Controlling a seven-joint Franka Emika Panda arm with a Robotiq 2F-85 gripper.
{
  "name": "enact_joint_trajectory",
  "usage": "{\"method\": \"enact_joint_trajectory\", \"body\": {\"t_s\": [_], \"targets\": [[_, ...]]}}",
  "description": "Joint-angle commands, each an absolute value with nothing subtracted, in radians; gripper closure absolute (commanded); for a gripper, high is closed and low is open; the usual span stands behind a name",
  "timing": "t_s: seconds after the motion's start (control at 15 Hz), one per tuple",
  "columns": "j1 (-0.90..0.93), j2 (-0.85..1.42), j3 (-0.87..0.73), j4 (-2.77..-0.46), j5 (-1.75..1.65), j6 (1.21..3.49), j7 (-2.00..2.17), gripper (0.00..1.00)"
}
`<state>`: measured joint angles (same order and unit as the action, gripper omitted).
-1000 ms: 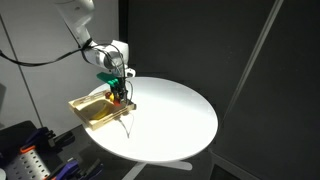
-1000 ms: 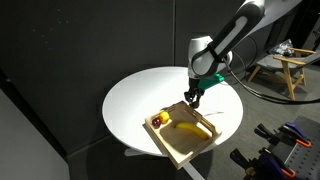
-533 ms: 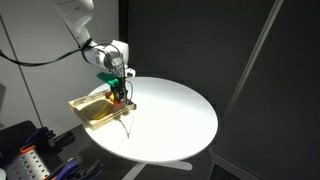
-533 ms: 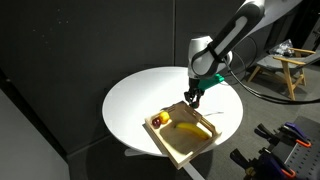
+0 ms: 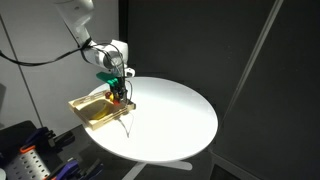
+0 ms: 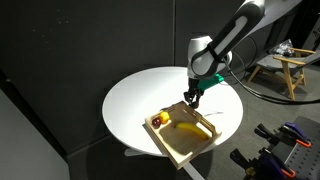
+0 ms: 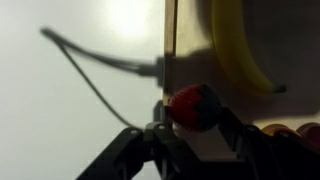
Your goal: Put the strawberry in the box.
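The box [image 6: 178, 149] is a shallow light-wood tray on the round white table, seen in both exterior views [image 5: 84, 103]. A yellow banana [image 6: 190, 128] lies inside it, also in the wrist view [image 7: 240, 50]. My gripper [image 7: 192, 125] is shut on the strawberry [image 7: 193, 106], a small red lump between the fingers. It hangs over the tray's edge [image 7: 170, 40]. In the exterior views the gripper [image 5: 118, 97] [image 6: 192, 98] is just above the tray's wall.
A small round orange fruit [image 6: 157, 120] sits in the tray's corner. The white table [image 5: 175, 115] spreads beyond the tray. A thin dark shadow of my cable [image 7: 90, 70] lies on the table next to the tray. A wooden armchair [image 6: 285, 70] is off to the side.
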<state>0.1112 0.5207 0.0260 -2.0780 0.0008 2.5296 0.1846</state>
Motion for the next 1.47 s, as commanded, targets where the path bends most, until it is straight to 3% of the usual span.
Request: {"method": "enact_joint_trajectory", "body": {"t_s": [0.0, 1.4], "targets": [[0.133, 0.488, 0.027, -2.093, -0.008, 2.532, 0.186, 0.73], [0.299, 0.531, 0.057, -2.052, -0.081, 2.509, 0.200, 0.73]]}}
